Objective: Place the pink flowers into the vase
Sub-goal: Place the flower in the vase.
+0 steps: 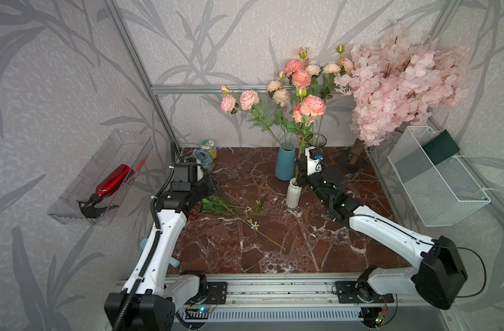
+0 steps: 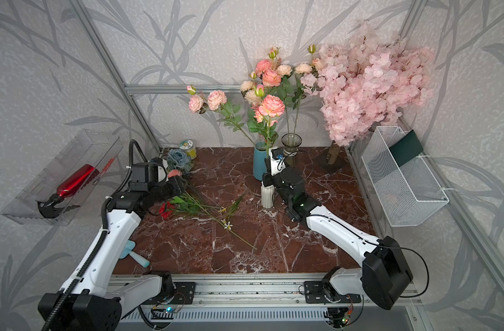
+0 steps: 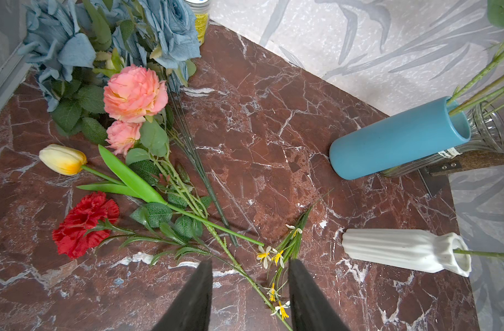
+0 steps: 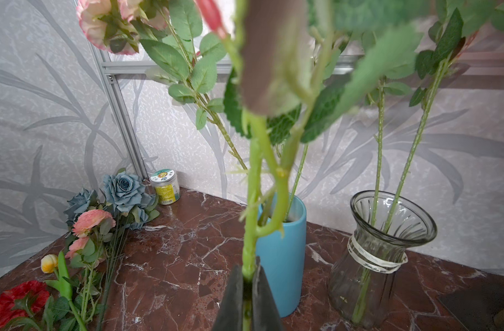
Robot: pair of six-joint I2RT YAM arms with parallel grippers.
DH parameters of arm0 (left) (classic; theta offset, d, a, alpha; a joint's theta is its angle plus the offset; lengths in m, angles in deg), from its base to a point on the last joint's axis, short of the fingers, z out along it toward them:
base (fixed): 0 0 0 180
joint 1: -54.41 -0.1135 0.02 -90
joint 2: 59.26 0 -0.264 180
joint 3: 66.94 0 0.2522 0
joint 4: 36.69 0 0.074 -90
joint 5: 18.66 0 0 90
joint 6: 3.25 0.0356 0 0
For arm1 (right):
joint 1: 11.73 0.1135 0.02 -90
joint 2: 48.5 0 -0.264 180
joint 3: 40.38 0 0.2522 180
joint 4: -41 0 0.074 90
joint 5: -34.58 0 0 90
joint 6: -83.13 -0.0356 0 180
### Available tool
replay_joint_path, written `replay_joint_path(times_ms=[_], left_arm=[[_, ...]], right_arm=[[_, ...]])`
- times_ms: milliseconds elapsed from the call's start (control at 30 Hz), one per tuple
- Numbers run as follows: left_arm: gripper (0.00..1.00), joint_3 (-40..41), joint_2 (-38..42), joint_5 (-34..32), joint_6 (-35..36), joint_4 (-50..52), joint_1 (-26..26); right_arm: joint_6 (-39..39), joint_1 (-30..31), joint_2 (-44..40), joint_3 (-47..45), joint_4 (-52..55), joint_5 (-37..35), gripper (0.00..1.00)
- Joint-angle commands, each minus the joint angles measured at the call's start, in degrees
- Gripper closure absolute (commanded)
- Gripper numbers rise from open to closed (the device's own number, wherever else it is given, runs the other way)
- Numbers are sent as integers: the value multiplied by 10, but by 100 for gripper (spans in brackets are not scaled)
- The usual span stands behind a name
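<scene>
Salmon-pink artificial peony stem, green-leaved, stands upright in my right gripper. The jaws are pinched tight on the thin green stalk, low down. The stalk's lower end sits in the mouth of the white ribbed ceramic vase; the left wrist view shows it entering the neck. My reading: the low grip is for steering the end into that narrow opening while the heavy bloom rides above.

Left gripper: jaws part-way open, empty, hovering over the loose pile. In the pile are a red carnation, a yellow tulip and one more pink peony spray, which lies against the dusty blue fabric roses. This arm is probably staged for the next pick.

Other pink stems stand in the blue cylindrical vase and the clear fluted glass vase behind it.

Surface: red-brown marble-patterned tabletop, white-veined, flat, looks smooth.

Room: grey leaf-print wallpaper and aluminium frame posts. A pale-pink blossom tree fills the back corner. A white wire basket hangs on one side wall. A clear plastic bin holding a red spray bottle hangs on the opposite wall.
</scene>
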Motion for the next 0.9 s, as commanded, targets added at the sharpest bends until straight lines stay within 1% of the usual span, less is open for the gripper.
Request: replay_joint_path(times_ms=[0,167,333,367,433,567,633,867], left_arm=[[56,6,3,3,-5,-5,-3],[55,5,9,-12,-2,-2,-3],[55,5,13,-18,-2,-1,-3],[55,5,12,-17,-2,-1,-4],[55,5,12,-18,-2,0,-4],[55,5,15,-22,-2,0,-4],[56,5,15,-22,-2,1,-4],[55,5,14,-22,-4,1,-5]], right_arm=[[-20,-8,12,-12,-33,-9,100],[-59,-24,32,-12,-10,-2,100],[-84,-26,45,0,23,1,100],[-88,-26,46,0,26,4,99],[-94,-26,48,4,36,5,94],[-97,-26,49,10,58,10,90],[-99,-26,47,9,65,14,85],[-94,-26,23,-5,74,18,78]])
